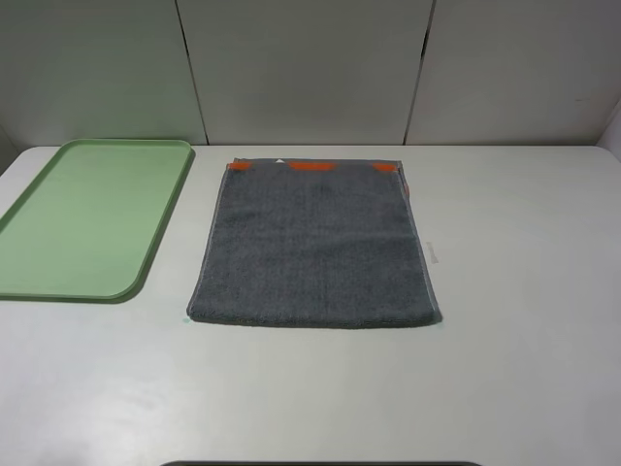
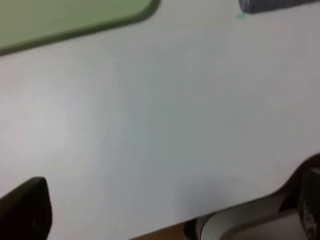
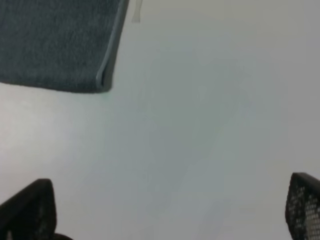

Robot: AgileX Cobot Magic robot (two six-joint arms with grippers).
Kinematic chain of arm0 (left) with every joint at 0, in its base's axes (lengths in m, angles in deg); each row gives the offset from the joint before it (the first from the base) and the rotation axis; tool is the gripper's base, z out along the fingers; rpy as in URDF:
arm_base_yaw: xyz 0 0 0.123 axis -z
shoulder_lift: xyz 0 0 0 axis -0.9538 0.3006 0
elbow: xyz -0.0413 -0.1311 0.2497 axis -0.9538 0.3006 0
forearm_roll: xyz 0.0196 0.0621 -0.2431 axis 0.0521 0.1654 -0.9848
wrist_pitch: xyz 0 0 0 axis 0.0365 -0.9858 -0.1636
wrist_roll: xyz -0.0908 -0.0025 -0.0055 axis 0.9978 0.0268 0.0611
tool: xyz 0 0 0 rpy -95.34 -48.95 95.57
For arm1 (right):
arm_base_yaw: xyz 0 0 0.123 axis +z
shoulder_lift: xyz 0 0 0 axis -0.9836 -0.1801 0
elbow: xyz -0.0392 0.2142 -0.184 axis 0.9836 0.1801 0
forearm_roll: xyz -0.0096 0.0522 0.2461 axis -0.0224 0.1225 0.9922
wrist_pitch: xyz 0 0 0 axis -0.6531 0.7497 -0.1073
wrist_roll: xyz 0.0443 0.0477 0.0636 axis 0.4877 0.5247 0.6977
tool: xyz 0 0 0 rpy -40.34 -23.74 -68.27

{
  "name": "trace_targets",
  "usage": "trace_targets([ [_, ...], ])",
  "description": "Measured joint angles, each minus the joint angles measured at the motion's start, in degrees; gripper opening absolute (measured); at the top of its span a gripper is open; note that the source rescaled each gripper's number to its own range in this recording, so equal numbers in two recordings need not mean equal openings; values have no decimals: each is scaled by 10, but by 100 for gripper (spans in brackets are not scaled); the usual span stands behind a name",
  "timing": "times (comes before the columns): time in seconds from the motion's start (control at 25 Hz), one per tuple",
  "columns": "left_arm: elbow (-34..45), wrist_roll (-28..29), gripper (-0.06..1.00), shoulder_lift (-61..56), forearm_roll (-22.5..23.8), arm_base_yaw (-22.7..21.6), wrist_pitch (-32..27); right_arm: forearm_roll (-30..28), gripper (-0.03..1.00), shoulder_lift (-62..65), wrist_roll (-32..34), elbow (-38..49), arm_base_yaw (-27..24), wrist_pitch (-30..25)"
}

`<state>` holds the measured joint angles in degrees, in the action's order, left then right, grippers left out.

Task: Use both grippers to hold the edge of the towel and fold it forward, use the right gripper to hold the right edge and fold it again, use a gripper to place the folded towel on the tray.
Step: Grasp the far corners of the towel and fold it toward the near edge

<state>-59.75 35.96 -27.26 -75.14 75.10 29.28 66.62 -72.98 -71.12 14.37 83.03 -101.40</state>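
Note:
A grey towel (image 1: 315,243) with orange patches along its far edge lies flat in the middle of the white table. Its near edge looks doubled in the right wrist view (image 3: 55,40). A light green tray (image 1: 87,218) lies to its left. Neither gripper shows in the exterior high view. My left gripper (image 2: 172,180) is open and empty above bare table, with the tray (image 2: 65,15) and a towel corner (image 2: 270,4) ahead of it. My right gripper (image 3: 170,185) is open and empty above bare table, short of the towel's near right corner.
The white table (image 1: 524,369) extends to the right of the towel and in front of it. Grey wall panels (image 1: 310,68) stand behind the table. A small white tag (image 1: 434,254) shows at the towel's far edge.

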Motion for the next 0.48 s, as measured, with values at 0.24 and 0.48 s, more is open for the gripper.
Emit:
trace_targets([
  [0.24, -25, -39, 98, 71, 1, 51, 30, 7, 100, -65, -29, -2, 0, 24],
  [0.48, -47, -48, 98, 153, 20, 118, 54, 30, 100, -116, -63, -33, 0, 25],
])
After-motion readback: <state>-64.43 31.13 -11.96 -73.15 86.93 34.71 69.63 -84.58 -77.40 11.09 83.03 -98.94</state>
